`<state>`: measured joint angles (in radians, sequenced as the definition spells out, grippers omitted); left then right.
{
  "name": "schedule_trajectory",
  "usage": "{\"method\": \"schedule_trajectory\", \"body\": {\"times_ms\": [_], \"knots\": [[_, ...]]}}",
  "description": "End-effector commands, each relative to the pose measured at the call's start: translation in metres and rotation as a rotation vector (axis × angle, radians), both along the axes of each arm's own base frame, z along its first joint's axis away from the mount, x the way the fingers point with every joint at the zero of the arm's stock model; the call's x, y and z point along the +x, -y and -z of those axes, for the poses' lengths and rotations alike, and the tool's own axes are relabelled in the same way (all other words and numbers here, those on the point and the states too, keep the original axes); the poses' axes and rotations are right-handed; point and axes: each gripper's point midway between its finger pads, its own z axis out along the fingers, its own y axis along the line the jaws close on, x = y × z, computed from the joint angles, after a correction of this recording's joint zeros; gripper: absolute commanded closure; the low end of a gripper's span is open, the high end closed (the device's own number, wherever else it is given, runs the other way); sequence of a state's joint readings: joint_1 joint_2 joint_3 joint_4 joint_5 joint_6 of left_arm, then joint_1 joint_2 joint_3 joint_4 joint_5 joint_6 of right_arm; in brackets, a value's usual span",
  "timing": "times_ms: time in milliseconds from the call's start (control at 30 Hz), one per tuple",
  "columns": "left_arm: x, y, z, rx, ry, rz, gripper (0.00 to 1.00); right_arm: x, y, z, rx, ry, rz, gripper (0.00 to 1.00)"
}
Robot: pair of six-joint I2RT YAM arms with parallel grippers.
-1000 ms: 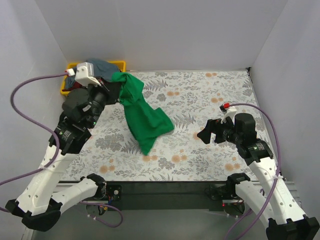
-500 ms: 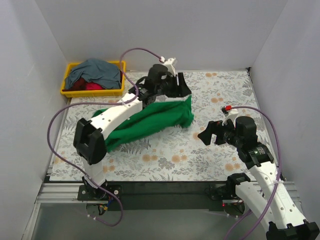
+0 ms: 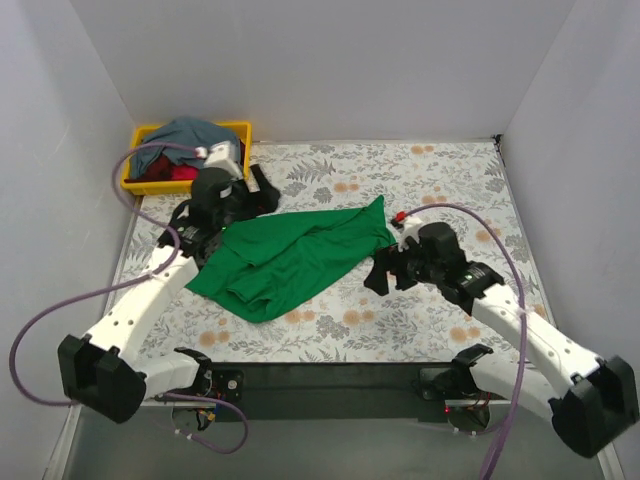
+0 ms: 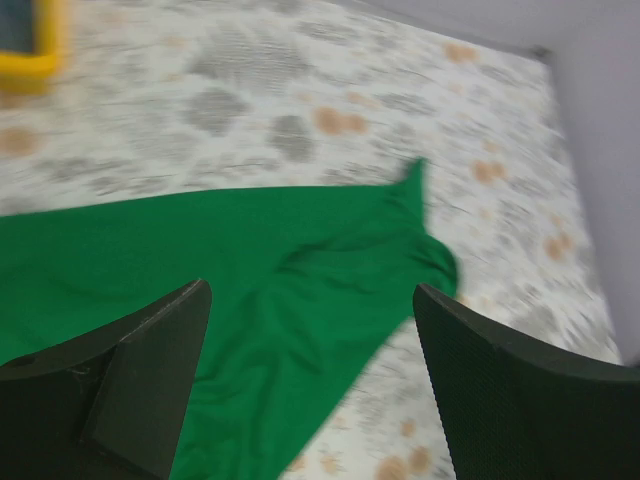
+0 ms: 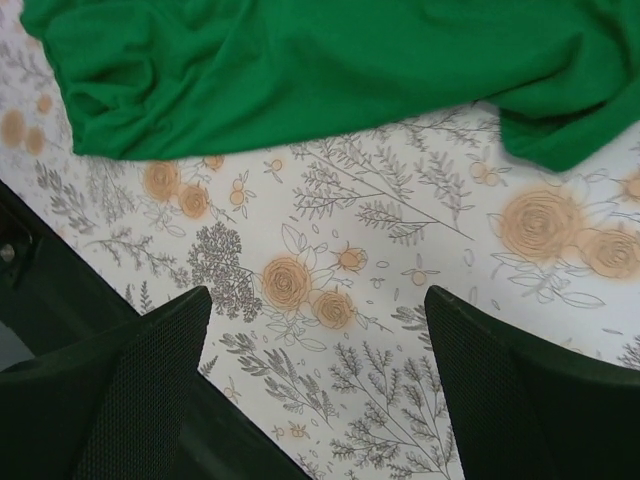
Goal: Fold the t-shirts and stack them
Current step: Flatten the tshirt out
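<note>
The green t-shirt point(image 3: 290, 255) lies rumpled on the floral table, stretched from lower left to upper right. It also shows in the left wrist view point(image 4: 250, 270) and the right wrist view point(image 5: 300, 70). My left gripper point(image 3: 265, 192) hangs open high above the shirt's upper-left part, with nothing between its fingers point(image 4: 150, 370). My right gripper point(image 3: 380, 272) stands open beside the shirt's right end, over bare table point(image 5: 330, 300). The grey-blue t-shirt point(image 3: 188, 135) and the red t-shirt point(image 3: 175, 172) lie heaped in the yellow bin point(image 3: 132, 175).
The yellow bin sits at the table's back left corner, and its rim point(image 4: 30, 65) shows in the left wrist view. White walls close in the table on three sides. The dark front rail point(image 3: 320, 375) runs along the near edge.
My left gripper opened and let go of the green t-shirt, then drew back to the left. The shirt dropped flat onto the table. My right arm swung left toward the shirt's right end.
</note>
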<state>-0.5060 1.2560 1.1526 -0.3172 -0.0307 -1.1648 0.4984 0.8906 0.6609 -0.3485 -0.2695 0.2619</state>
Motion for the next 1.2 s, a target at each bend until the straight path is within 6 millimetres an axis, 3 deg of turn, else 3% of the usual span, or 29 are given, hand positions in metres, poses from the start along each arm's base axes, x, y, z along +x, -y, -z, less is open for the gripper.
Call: {"method": "schedule_trajectory", "body": {"times_ms": [0,33,67,100,133,167,200,267,433,533,667,700,733,767,867,900,933,1000,1033,1067,1100,1133,1167], "knots": [[-0.006,-0.101,0.078,0.121,-0.164,-0.268,0.19,0.021,-0.033,-0.002,-0.055,0.065,-0.005,0.07],[-0.013,-0.113,0.083,0.121,-0.165,-0.289,0.19,0.030,-0.043,0.008,-0.092,0.034,-0.004,0.08],[-0.023,-0.124,0.107,0.145,-0.211,-0.310,0.18,0.032,-0.052,0.012,-0.108,0.027,-0.016,0.11],[-0.029,-0.131,0.118,0.156,-0.227,-0.328,0.19,0.039,-0.056,0.016,-0.127,0.020,-0.006,0.12],[-0.033,-0.136,0.119,0.149,-0.217,-0.347,0.20,0.051,-0.064,0.027,-0.157,-0.008,-0.003,0.15],[-0.042,-0.139,0.140,0.161,-0.259,-0.351,0.20,0.058,-0.067,0.029,-0.173,-0.012,0.003,0.19],[-0.046,-0.141,0.146,0.162,-0.271,-0.358,0.21,0.067,-0.068,0.033,-0.197,-0.008,0.018,0.20],[-0.050,-0.144,0.157,0.169,-0.294,-0.362,0.30,0.090,-0.070,0.045,-0.268,0.012,0.051,0.24],[-0.049,-0.146,0.161,0.178,-0.311,-0.375,0.34,0.144,-0.049,0.077,-0.376,-0.007,0.166,0.36],[-0.051,-0.148,0.162,0.185,-0.313,-0.378,0.34,0.160,-0.036,0.098,-0.386,-0.053,0.190,0.38],[-0.051,-0.147,0.160,0.179,-0.305,-0.377,0.34,0.194,0.001,0.116,-0.384,-0.105,0.248,0.40],[-0.051,-0.146,0.160,0.175,-0.307,-0.368,0.34,0.207,0.005,0.112,-0.380,-0.089,0.258,0.39],[-0.051,-0.145,0.160,0.174,-0.309,-0.365,0.34,0.216,0.014,0.122,-0.410,-0.093,0.260,0.39],[-0.051,-0.144,0.160,0.172,-0.310,-0.362,0.34,0.227,0.032,0.124,-0.418,-0.102,0.303,0.38],[-0.052,-0.142,0.160,0.166,-0.310,-0.352,0.34,0.264,0.056,0.111,-0.398,-0.098,0.363,0.32],[-0.051,-0.142,0.160,0.165,-0.308,-0.349,0.34,0.269,0.057,0.108,-0.407,-0.093,0.355,0.29],[-0.051,-0.140,0.159,0.159,-0.306,-0.345,0.34,0.279,0.050,0.088,-0.402,-0.055,0.342,0.24],[-0.052,-0.141,0.160,0.162,-0.310,-0.346,0.34,0.269,0.037,0.077,-0.413,-0.053,0.291,0.21],[-0.052,-0.141,0.160,0.163,-0.310,-0.347,0.34,0.262,0.026,0.058,-0.403,-0.010,0.269,0.20],[-0.051,-0.142,0.160,0.163,-0.308,-0.350,0.34,0.241,0.002,0.059,-0.419,-0.002,0.209,0.19],[-0.051,-0.143,0.159,0.166,-0.307,-0.355,0.34,0.229,-0.010,0.042,-0.424,0.045,0.186,0.20],[-0.051,-0.143,0.159,0.167,-0.306,-0.360,0.34,0.215,-0.025,0.038,-0.425,0.061,0.149,0.19],[-0.051,-0.145,0.159,0.170,-0.307,-0.369,0.34,0.185,-0.059,0.042,-0.432,0.074,0.058,0.19]]}}
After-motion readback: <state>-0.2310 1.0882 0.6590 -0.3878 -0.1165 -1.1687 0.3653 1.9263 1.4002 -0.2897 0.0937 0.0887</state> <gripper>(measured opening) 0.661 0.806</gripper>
